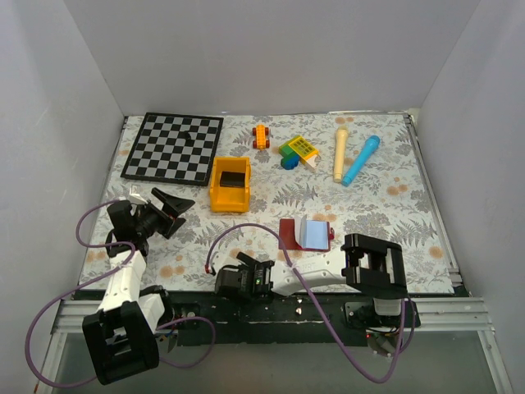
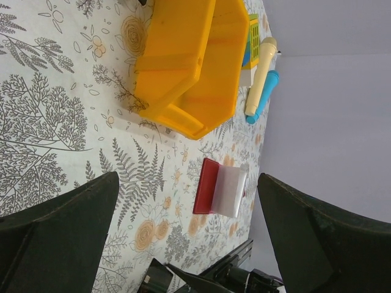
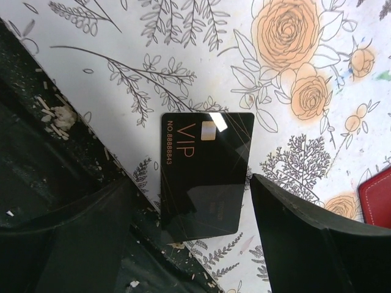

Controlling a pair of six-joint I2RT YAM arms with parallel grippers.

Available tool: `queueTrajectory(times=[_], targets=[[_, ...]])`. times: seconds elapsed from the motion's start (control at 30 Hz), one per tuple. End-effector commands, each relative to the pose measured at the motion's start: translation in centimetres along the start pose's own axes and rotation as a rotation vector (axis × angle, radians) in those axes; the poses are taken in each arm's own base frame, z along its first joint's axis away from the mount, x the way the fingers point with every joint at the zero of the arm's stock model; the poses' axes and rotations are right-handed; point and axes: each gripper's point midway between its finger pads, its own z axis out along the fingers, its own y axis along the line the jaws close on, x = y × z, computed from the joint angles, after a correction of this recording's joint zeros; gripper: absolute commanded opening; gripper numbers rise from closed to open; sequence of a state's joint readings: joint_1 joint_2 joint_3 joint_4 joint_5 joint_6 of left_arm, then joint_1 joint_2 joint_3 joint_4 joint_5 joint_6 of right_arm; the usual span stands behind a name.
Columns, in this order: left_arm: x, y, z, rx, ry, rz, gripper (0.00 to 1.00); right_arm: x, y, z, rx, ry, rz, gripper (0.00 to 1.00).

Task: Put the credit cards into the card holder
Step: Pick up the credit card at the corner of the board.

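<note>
In the right wrist view a black credit card (image 3: 204, 174) marked VIP lies flat at the table's near edge, its lower corner over the dark rail. My right gripper (image 3: 189, 189) hangs open over it, one finger on each side. From above, that gripper (image 1: 234, 281) hides the card. The card holder (image 1: 308, 234) lies open on the table, maroon with a pale blue pocket. It also shows in the left wrist view, the card holder (image 2: 220, 190) lying far beyond the tips, and as a red corner (image 3: 379, 195) in the right wrist view. My left gripper (image 1: 171, 212) is open and empty at the left.
A yellow bin (image 1: 230, 185) with something dark inside stands mid-table, beside a chessboard (image 1: 174, 146). Toy blocks (image 1: 297, 150), an orange toy car (image 1: 261, 135), a cream stick (image 1: 340, 153) and a blue stick (image 1: 361, 160) lie at the back. White walls enclose the table.
</note>
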State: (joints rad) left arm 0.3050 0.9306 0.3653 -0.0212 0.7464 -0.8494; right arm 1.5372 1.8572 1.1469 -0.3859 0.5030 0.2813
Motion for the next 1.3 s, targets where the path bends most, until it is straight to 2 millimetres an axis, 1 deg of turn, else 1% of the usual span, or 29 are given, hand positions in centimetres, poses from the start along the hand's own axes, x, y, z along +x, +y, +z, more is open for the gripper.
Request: queueTrajectory(times=[0.0,0.07,0.13,0.33,0.37,0.43,0.53,0.8,1.0,1.27], targets=[[0.3,0.3,0.1,0.005,0.013,-0.007,0.98,0.5,-0.5,0.5,-0.005,0.008,0.024,0.83],[0.4,0.4,0.1,0.005,0.014,-0.008,0.98,0.7,-0.4,0.5,-0.016,0.013,0.025,0.83],[0.4,0.5,0.0,0.003,0.013,-0.009,0.98,0.7,-0.2,0.5,-0.032,0.017,0.022,0.78],[0.6,0.5,0.1,0.003,0.017,-0.012,0.98,0.7,-0.2,0.1,-0.039,0.013,0.032,0.56],[0.2,0.2,0.1,0.017,0.004,0.007,0.98,0.7,-0.4,0.0,-0.036,0.014,0.033,0.52],[0.1,0.2,0.2,0.017,0.005,0.006,0.98,0.7,-0.4,-0.1,-0.033,0.013,0.039,0.49],[0.1,0.2,0.2,0.017,0.007,0.004,0.98,0.6,-0.6,-0.4,-0.03,0.008,0.046,0.44],[0.2,0.2,0.2,0.02,0.006,0.006,0.98,-0.2,-1.4,-1.6,-0.021,-0.026,0.06,0.38],[0.2,0.3,0.2,0.019,0.005,0.002,0.98,-0.9,-2.3,-2.2,-0.016,-0.047,0.069,0.32],[0.3,0.4,0.2,0.018,0.008,-0.002,0.98,-1.4,-3.6,-2.9,-0.007,-0.069,0.096,0.2]])
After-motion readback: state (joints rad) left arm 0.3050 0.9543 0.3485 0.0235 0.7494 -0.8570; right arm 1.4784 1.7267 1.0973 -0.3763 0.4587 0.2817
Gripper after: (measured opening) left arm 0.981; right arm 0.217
